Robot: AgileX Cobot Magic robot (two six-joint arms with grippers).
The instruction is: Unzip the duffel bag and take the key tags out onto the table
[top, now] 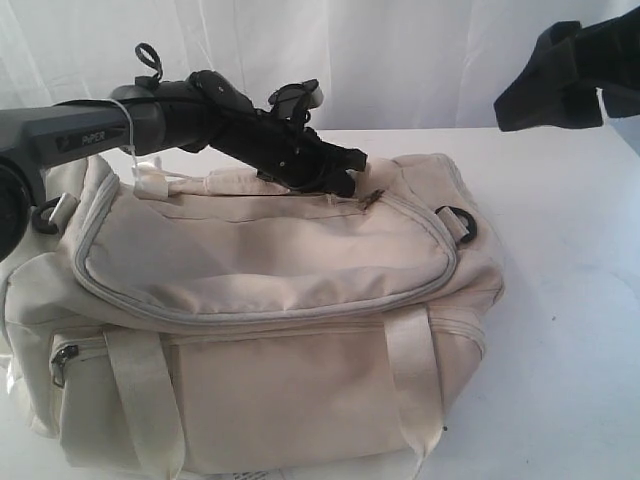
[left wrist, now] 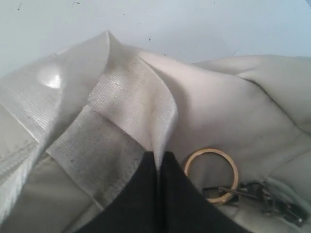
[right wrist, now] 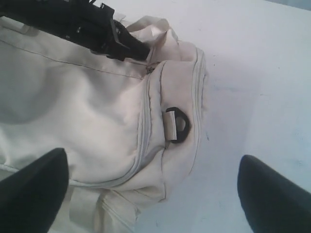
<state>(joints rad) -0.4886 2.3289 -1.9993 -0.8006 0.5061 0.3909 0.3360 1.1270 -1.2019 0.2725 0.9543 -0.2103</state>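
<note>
From the exterior view, the duffel bag [top: 260, 300] sits on the table [top: 570, 300] with its long side to the camera and its grey top zipper run shut. No key tags show anywhere; I judge they are inside it. My left gripper [top: 345, 170] lies along the bag's top rear edge, just beside the zipper pull [top: 372, 200]. My right gripper [top: 530, 95] hangs in the air well off the bag's D-ring end.

In the left wrist view my two black fingers [left wrist: 141, 204] are pressed together. A fold of shiny webbing handle [left wrist: 131, 97] runs down to their tips, and I cannot tell whether I have nipped it. A gold ring [left wrist: 212, 151] and the metal pull lie just beside my fingertips on the bag's fabric, not between them.

In the right wrist view my fingers stand wide apart, holding nothing, above the bag's end with the black D-ring [right wrist: 177, 124].

The bag looks soft and slack, so I expect it to bunch and slide when the zipper is dragged. The webbing looks slippery. I would take the ring or pull itself and brace the bag's end with my right.
</note>
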